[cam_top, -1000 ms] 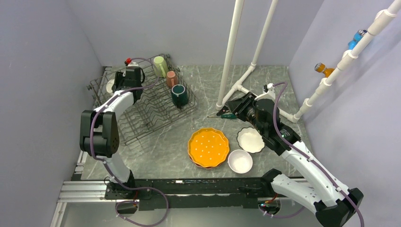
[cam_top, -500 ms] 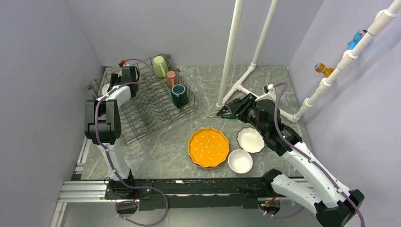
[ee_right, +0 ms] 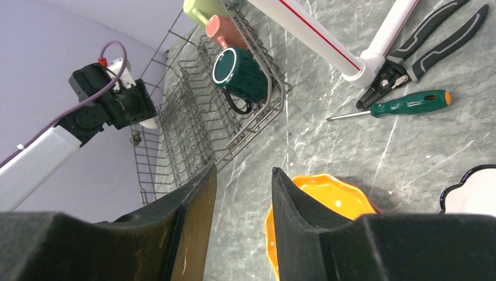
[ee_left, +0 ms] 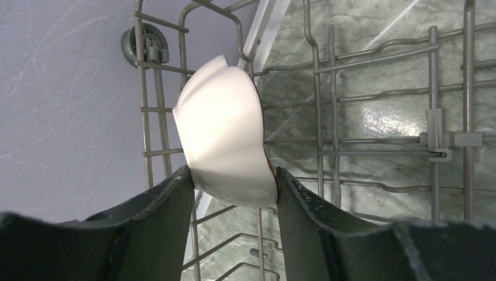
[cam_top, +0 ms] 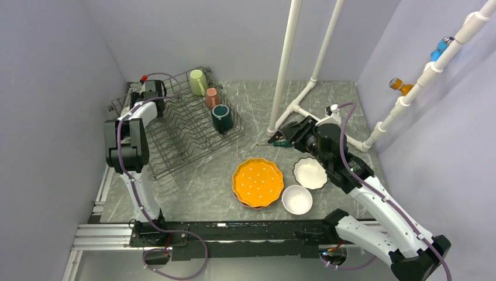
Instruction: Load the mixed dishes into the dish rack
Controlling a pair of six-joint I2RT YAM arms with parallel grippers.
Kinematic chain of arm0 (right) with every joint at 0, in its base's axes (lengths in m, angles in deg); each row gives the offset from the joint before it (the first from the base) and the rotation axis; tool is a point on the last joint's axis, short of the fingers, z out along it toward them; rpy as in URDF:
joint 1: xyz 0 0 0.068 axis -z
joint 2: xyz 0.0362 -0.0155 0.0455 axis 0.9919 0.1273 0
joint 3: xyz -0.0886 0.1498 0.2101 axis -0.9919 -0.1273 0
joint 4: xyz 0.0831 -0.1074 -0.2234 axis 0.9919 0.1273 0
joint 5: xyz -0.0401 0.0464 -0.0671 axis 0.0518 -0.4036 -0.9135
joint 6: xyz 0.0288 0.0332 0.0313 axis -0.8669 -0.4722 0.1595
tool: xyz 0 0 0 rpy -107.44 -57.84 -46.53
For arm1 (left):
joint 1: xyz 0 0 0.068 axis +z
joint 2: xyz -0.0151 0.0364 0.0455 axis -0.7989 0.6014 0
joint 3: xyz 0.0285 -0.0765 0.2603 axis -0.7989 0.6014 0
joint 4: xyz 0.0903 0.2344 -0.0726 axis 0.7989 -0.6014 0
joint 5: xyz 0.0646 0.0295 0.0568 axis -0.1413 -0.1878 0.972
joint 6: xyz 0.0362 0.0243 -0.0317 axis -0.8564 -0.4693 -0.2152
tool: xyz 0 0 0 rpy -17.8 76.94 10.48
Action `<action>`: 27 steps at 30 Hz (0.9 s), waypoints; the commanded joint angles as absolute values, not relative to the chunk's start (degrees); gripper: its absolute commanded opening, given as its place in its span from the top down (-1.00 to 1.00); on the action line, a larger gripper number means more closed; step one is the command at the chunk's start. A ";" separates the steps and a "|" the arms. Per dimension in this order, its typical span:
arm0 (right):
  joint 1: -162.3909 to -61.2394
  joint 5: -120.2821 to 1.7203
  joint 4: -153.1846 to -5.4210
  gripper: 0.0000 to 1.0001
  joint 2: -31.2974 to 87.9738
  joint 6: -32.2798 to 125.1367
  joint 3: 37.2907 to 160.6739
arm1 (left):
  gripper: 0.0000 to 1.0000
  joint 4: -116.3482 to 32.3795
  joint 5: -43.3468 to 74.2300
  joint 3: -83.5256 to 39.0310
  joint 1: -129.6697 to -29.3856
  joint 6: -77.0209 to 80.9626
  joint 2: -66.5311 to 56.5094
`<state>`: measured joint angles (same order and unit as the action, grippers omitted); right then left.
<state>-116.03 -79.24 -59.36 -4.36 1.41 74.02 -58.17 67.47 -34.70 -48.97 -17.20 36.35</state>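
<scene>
Left fingers [ee_left: 158, 211] are clamped on the white scalloped bowl [ee_left: 225, 140], which juts straight ahead of them on edge, at the far left corner of the dish rack [cam_top: 187, 132]; right fingers [ee_right: 196, 216] hover narrowly parted and empty over the counter [ee_right: 327, 152], well right of it

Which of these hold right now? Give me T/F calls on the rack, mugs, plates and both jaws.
1. The left jaws clamp a scalloped white bowl at a corner of the dish rack. True.
2. Three mugs sit in the rack: pale green mug, pink mug, dark teal mug. True.
3. The orange plates are in the rack. False: they lie stacked on the table beside the plain white bowl.
4. The right jaws grip the green screwdriver. False: they are open and empty; it lies on the table by the pliers.
</scene>
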 commanded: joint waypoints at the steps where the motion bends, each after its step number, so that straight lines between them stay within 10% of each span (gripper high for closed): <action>1: -115.94 -78.12 -60.61 0.17 -4.65 1.87 74.00 | -0.16 -59.05 67.72 -37.08 -48.63 -16.06 35.61; 12: -115.96 -79.78 -58.32 0.17 -6.98 2.55 74.11 | -0.96 -61.01 64.40 -36.51 -49.35 -14.09 32.55; 27: -116.05 -82.99 -43.01 0.09 -2.82 11.02 76.12 | -0.99 -75.08 37.52 -43.58 -55.64 5.78 17.19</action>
<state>-116.03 -81.71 -49.92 -5.46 7.11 73.83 -71.14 53.64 -41.65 -54.70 -3.26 24.90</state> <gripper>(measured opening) 0.438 0.994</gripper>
